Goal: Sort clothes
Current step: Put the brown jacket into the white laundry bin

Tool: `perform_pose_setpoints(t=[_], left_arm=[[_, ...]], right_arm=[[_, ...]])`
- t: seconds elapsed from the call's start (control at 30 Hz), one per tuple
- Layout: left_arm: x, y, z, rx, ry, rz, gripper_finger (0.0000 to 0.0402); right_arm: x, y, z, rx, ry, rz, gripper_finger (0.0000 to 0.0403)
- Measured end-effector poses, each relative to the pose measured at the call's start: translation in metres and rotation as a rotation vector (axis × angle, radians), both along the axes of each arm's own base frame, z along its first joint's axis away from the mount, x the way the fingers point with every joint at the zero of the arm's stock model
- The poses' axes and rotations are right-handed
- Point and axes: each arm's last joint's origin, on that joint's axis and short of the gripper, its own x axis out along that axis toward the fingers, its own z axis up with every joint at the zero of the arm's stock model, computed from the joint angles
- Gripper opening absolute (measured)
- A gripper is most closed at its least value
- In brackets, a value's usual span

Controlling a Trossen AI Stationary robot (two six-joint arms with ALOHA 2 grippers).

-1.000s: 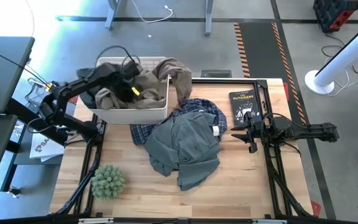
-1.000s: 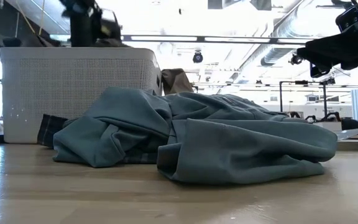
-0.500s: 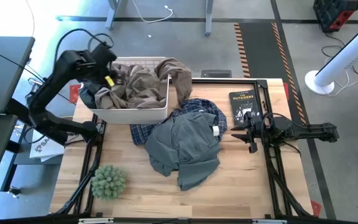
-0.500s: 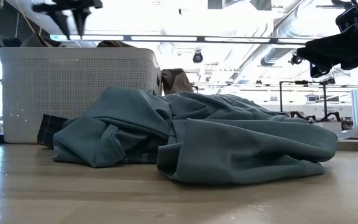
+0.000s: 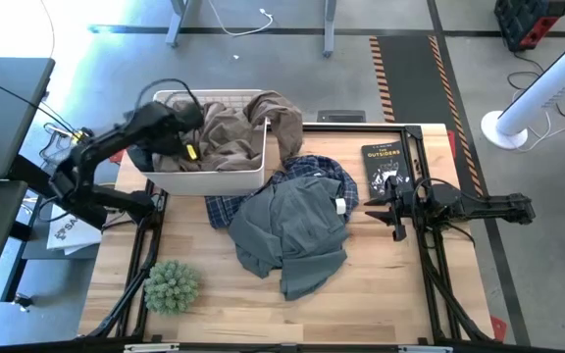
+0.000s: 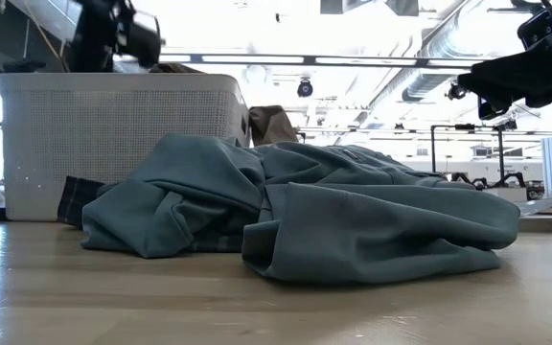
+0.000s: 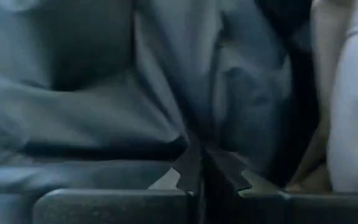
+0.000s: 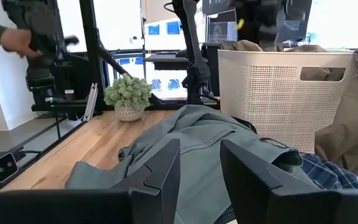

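**Clothes half sorted: left gripper pinching in the basket**

Clothes split between two spots as I read it. The taupe-brown soft garment (image 5: 238,127) fills the white perforated plastic basket (image 5: 209,176) at about eleven o'clock on the pale wooden table (image 5: 381,294), one sleeve draped over the basket's rim. The grey-green cotton T-shirt (image 5: 292,235) lies crumpled at the table's centre, on top of the blue plaid shirt (image 5: 317,169), which peeks out toward twelve o'clock.

My left gripper (image 5: 186,137) is down inside the basket's nine o'clock end. The left wrist view shows its toothed fingertips (image 7: 188,171) together against dark, folded grey cloth; whether any fabric is actually caught between them I cannot tell. I judge it is there to pick a garment out.

My right gripper (image 5: 392,208) waits at three o'clock, fingers apart, just beside the black paperback book (image 5: 385,167), clear of the pile.
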Motion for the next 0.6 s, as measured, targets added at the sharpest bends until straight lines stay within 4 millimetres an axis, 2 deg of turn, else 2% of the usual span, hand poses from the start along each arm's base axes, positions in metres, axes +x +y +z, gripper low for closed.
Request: perform_pose_setpoints(t=[0.13,0.43,0.53,0.6], left_arm=[[0.007,0.003,-0.038,-0.068,-0.079,-0.050,0.0003],[0.028,0.010,-0.109,-0.171,-0.475,-0.175,0.0001],[0.028,0.010,-0.119,-0.220,-0.480,-0.181,0.0001],[0.027,0.009,-0.115,-0.222,-0.456,-0.185,0.0001]], right_arm=[[0.000,0.000,0.000,0.000,0.000,0.000,0.0112],[0.000,0.000,0.000,0.000,0.000,0.000,0.0112],[0.000,0.000,0.000,0.000,0.000,0.000,0.0112],[0.000,0.000,0.000,0.000,0.000,0.000,0.0112]])
